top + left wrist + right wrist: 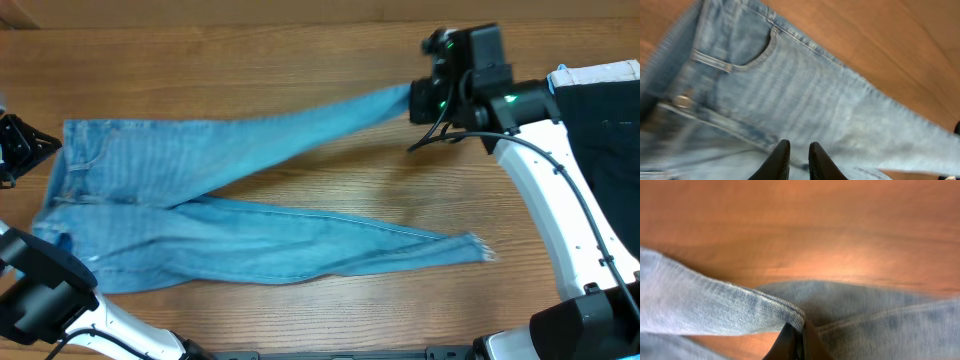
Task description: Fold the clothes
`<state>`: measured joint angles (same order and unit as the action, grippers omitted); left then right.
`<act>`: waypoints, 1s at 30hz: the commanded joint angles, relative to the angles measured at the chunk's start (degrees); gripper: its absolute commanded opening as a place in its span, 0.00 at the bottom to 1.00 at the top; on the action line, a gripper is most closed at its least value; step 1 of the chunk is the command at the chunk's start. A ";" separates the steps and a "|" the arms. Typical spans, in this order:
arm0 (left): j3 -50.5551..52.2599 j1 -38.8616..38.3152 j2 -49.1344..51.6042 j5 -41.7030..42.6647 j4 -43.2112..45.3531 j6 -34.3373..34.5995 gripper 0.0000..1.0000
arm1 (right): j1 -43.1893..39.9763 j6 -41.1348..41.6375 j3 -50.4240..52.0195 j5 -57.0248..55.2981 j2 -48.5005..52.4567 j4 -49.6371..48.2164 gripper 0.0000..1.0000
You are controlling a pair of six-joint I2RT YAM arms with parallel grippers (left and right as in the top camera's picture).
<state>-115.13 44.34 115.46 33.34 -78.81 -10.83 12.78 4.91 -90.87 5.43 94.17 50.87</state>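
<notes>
Two pincers are at work, one at each end of the jeans [150, 190]. The jeans lie on the wooden counter [300, 50] except for the raised far leg, waist at left, legs splayed toward the right.

Left end: the left pincer [799, 165] is at the far waist corner, beyond the button [682, 101] and front pocket [747, 47]. Its fingers [779, 161] are nearly together. The wrist view is blurred, so it cannot be told whether denim is pinched between them.

Middle: the legs part in a V. The near leg [300, 250] lies flat, its frayed hem [482, 248] loose on the counter with no pincer near it.

Right end: the far leg [330, 118] runs up to the right pincer [799, 340], which is clamped on that leg's hem edge.

Judgement: the step in hand is probably spreading the far leg out straight, apart from the near one.
- Confirm the left hold before moving, since the waist must act as anchor.
- Keep the hem only high enough to clear the counter.
- Keep light tension along the leg so no wrinkles set.
- Aim to land the hem clear of the near leg, outer seam straight.
- The right hold is thin, at the very edge, and a hard pull may strip it.
</notes>
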 commanded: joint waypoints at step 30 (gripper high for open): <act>-1.42 -7.54 -6.43 5.51 -1.57 -8.98 0.43 | -25.33 9.11 0.81 2.34 17.51 10.64 0.80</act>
<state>-115.20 37.21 110.78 37.15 -79.72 -16.86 -12.78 12.45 -90.32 4.23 109.08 58.65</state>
